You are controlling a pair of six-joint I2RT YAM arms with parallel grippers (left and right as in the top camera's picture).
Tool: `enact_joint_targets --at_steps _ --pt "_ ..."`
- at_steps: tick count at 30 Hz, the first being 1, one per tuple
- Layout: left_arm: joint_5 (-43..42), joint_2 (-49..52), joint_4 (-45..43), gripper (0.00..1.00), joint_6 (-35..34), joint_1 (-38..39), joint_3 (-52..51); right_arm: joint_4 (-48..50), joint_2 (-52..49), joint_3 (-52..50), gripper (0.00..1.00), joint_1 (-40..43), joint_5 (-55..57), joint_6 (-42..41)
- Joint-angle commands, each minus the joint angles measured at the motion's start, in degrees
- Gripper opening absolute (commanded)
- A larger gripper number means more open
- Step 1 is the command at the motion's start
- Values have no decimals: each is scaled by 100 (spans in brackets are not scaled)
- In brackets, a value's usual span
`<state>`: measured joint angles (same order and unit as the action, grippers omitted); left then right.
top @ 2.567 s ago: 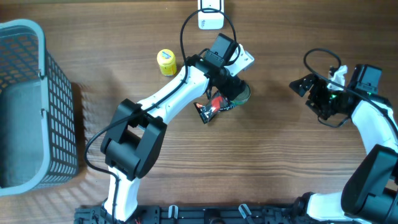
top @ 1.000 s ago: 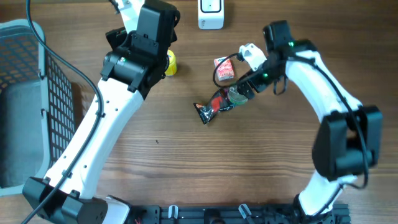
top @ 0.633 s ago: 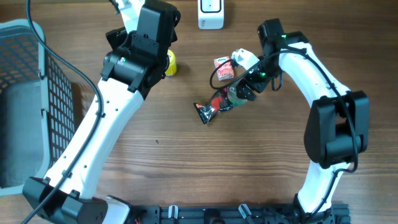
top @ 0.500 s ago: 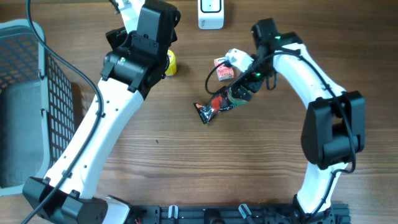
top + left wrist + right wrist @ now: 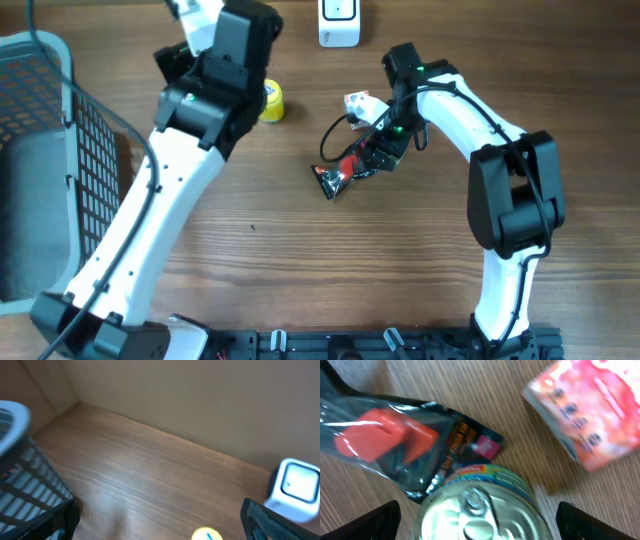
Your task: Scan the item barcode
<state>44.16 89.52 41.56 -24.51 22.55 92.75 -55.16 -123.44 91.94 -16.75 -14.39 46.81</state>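
Note:
A white barcode scanner stands at the table's far edge; it also shows in the left wrist view. Mid-table lie a pull-tab can, a black packet with red contents and a small pink carton. My right gripper hangs open just above the can, one finger on each side of it, holding nothing. In the overhead view the can is mostly hidden beneath it. My left gripper is raised high at the back left, open and empty.
A yellow-lidded container sits left of the scanner. A grey mesh basket fills the left edge. The long left arm crosses the left half of the table. A black cable loops by the carton.
The right gripper has swung left over the can, closer to the carton and packet. The left arm has moved far to the back left and risen high. Both grippers stay open.

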Motion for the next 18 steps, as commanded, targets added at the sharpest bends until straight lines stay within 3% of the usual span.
enact_joint_targets --at_steps 1,18 --pt "173 -389 -35 100 24 -380 70 -15 -76 103 100 33 70 107" --pt "-17 -627 -35 100 20 -632 70 306 -470 -79 97 33 721 -343"
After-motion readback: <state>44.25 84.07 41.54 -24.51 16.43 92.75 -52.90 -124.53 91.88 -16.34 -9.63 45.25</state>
